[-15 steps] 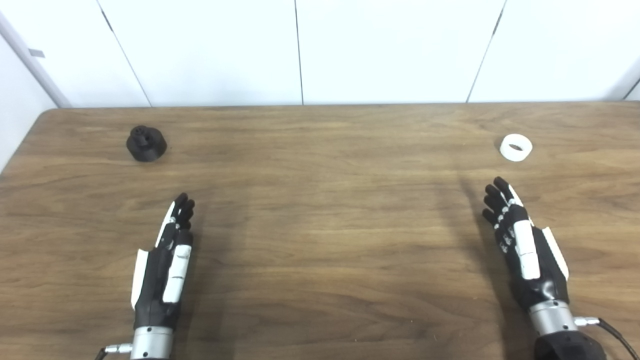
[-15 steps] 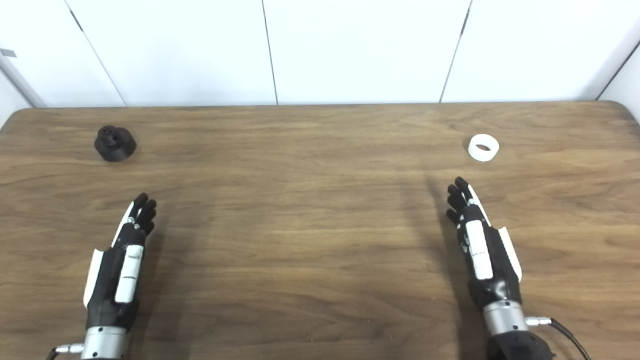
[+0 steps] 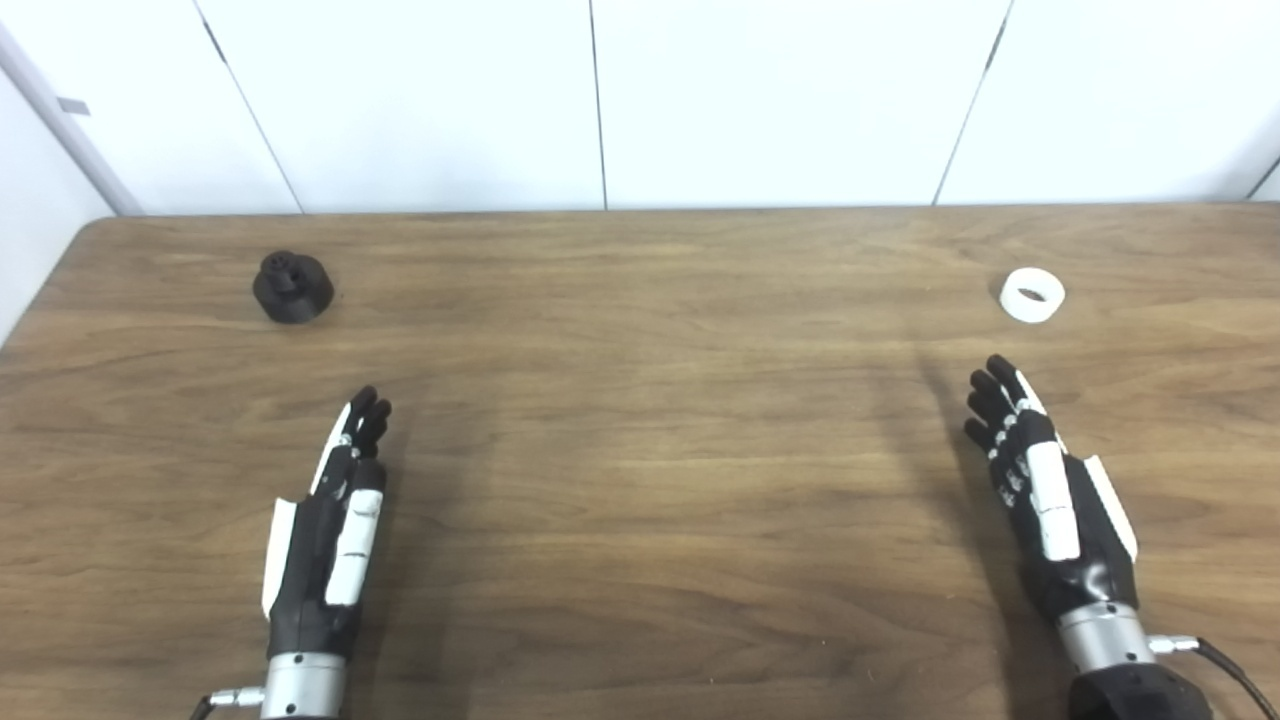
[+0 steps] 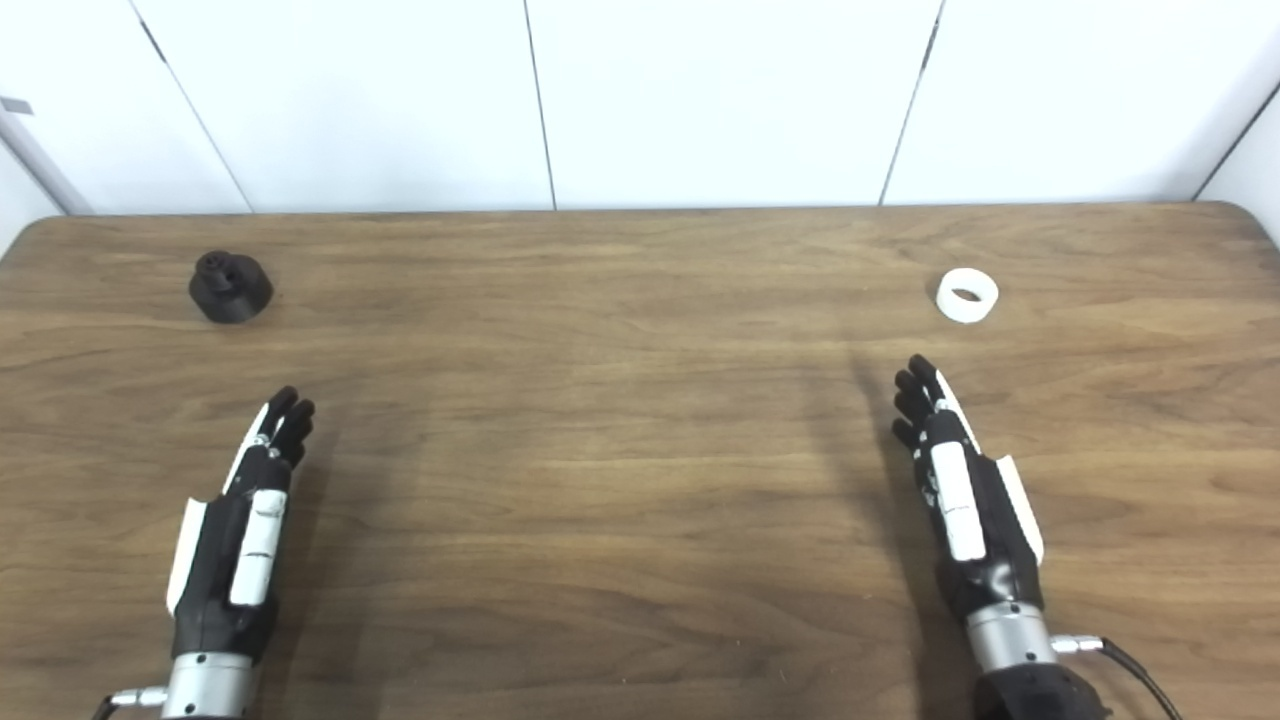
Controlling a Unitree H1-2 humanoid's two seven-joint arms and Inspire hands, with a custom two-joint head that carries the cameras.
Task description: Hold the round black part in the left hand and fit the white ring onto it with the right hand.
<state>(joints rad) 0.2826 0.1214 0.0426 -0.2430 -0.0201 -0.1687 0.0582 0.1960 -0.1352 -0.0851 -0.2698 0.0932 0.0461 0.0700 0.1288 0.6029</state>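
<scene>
The round black part point(image 3: 291, 287) sits on the wooden table point(image 3: 640, 450) at the far left, its narrower hub facing up. The white ring point(image 3: 1032, 295) lies flat at the far right. My left hand point(image 3: 335, 520) hovers near the front left, open with fingers stretched forward, well short of the black part. On the other side my right hand point(image 3: 1040, 490) is open too, fingers pointing toward the ring, with a gap of bare table between fingertips and ring. Neither hand holds anything.
White wall panels point(image 3: 600, 100) rise just behind the table's far edge. The table's rounded left corner point(image 3: 90, 230) is close to the black part. A cable point(image 3: 1225, 670) trails from the right wrist.
</scene>
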